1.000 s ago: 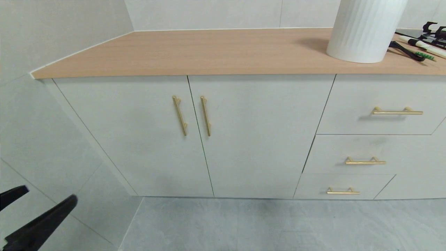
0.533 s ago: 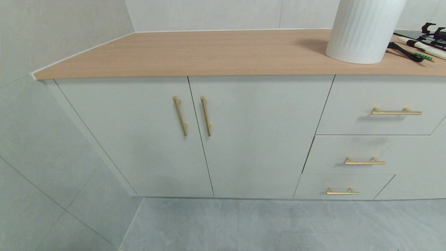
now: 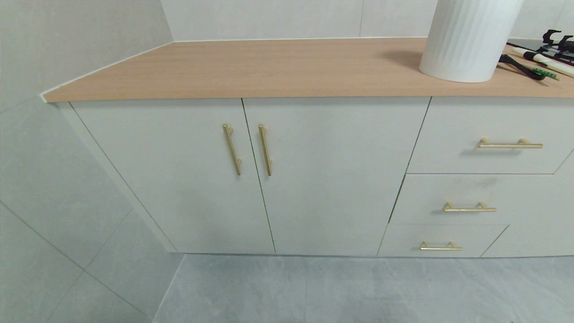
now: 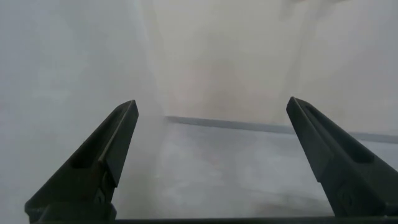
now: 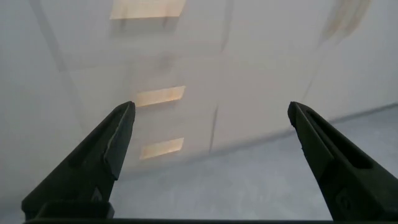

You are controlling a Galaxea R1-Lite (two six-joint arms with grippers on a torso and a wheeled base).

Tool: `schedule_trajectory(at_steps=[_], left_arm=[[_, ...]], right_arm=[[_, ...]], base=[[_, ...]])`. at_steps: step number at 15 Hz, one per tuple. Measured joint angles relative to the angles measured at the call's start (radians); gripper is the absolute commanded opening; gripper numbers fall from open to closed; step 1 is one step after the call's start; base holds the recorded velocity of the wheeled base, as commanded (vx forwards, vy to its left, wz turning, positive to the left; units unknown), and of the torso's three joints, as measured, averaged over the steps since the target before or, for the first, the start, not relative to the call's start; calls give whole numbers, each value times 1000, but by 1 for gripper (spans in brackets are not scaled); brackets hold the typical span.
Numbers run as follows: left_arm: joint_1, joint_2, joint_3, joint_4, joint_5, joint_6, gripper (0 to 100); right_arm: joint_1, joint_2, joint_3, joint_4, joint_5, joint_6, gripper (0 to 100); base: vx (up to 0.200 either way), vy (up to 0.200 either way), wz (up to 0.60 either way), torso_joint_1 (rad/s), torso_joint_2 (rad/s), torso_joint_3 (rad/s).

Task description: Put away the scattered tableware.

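Utensils [image 3: 523, 65] wait at the far right of the table [image 3: 269, 67], nothing stowed.
The scattered pieces lie on the table just beside a white ribbed container [image 3: 468, 40]. Below, the drawers [image 3: 493, 159] and cupboard doors [image 3: 179, 179] are all shut. My left pincer [image 4: 211, 104] and right pincer [image 5: 211, 106] hang low near the floor [image 4: 236, 168], both spread apart and empty. I judge the job barely begun: every piece remains to be put away.
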Motion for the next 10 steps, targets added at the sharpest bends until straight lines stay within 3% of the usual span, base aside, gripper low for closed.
schedule_trajectory(at_steps=[2, 3, 5, 8, 10], left_arm=[[3, -8, 9, -3, -98, -65, 100], [3, -9, 13, -3, -112, -67, 100], [3, -10, 24, -2, -126, -24, 100], [3, -11, 29, -5, -128, -21, 100], [3, -11, 29, -6, -129, -40, 100]], right_arm=[[-2, -7, 13, 44, 114, 48, 100], [-2, -9, 14, 45, 189, 55, 100], [-2, -10, 17, 85, 315, 43, 100], [0, -11, 19, 83, 329, 29, 100], [1, -11, 19, 84, 328, 30, 100]], base=[[0, 0, 0, 0, 0, 0], [0, 0, 0, 0, 0, 0], [0, 0, 0, 0, 0, 0], [0, 0, 0, 0, 0, 0], [0, 0, 0, 0, 0, 0]])
